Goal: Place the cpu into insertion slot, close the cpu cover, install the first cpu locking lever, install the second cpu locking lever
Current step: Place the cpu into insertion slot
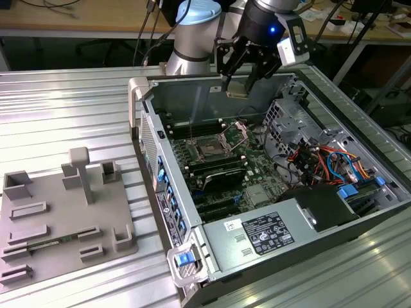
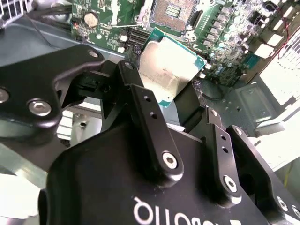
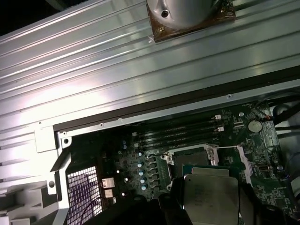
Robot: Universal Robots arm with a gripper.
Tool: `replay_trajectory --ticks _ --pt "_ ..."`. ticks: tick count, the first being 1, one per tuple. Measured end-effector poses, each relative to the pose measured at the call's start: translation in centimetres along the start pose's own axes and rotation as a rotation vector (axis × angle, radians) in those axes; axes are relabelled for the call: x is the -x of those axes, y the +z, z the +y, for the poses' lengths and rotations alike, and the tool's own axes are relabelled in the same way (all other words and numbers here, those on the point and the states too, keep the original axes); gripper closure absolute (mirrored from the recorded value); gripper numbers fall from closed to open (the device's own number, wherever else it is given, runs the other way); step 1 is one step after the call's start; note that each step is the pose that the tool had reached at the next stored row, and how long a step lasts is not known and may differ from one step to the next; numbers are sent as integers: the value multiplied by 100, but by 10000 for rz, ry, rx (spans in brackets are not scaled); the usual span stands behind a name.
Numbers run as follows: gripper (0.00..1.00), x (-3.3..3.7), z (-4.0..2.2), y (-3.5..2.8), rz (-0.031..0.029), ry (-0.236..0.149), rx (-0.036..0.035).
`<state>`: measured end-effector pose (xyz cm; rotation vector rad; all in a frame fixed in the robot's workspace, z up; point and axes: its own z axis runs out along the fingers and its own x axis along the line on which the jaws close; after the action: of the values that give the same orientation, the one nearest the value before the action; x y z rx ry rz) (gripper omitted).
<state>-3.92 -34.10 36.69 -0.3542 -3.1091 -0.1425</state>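
The open computer case [image 1: 146, 96] lies on the ribbed table [image 1: 58, 109]. It holds the motherboard [image 1: 260, 192], a power supply [image 1: 263, 234] at five o'clock in the exterior view and a drive cage [image 1: 292, 119] at two o'clock. The insertion slot [image 1: 210, 149] is empty, and its contacts are bare in the second wrist view [image 2: 172, 10]. The cpu cover [image 1: 239, 133] stands raised at its one o'clock edge.

The air above the slot is clear. Memory slots [image 1: 221, 168] run beside it at five o'clock.

The gripper [image 1: 237, 86] hangs above the case's twelve o'clock wall, well apart from the board. Its fingers [image 2: 129, 77] are clamped on two opposite edges of the cpu [image 2: 168, 68]. The chip is square, tilted slightly, grey top up.
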Motion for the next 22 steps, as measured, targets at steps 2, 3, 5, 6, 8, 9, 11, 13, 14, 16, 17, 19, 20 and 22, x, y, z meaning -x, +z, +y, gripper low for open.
replay_trajectory --ticks 2,3,5,6,8,9,11,13,14,16,17,19,20,22 --pt "45 -9 -2 1 -3 28 0" --pt "45 -9 -2 2 -3 27 1" --pt "45 -9 -2 2 -3 26 1" --pt "45 -10 -2 2 -3 27 1" --pt "45 -10 -2 2 -3 27 1" --pt "45 -10 -2 2 -3 27 1" --pt "45 -11 -3 2 -3 28 2" --pt "45 -12 -3 2 -3 36 1" --pt "45 -19 -4 3 -11 111 3" --pt "45 -20 -5 6 -36 390 7" --pt "45 -20 -5 9 -46 504 12" --pt "45 -20 -6 17 -77 851 18" --pt "45 -20 -6 21 -90 992 20" --pt "45 -20 -8 36 -148 1639 32"
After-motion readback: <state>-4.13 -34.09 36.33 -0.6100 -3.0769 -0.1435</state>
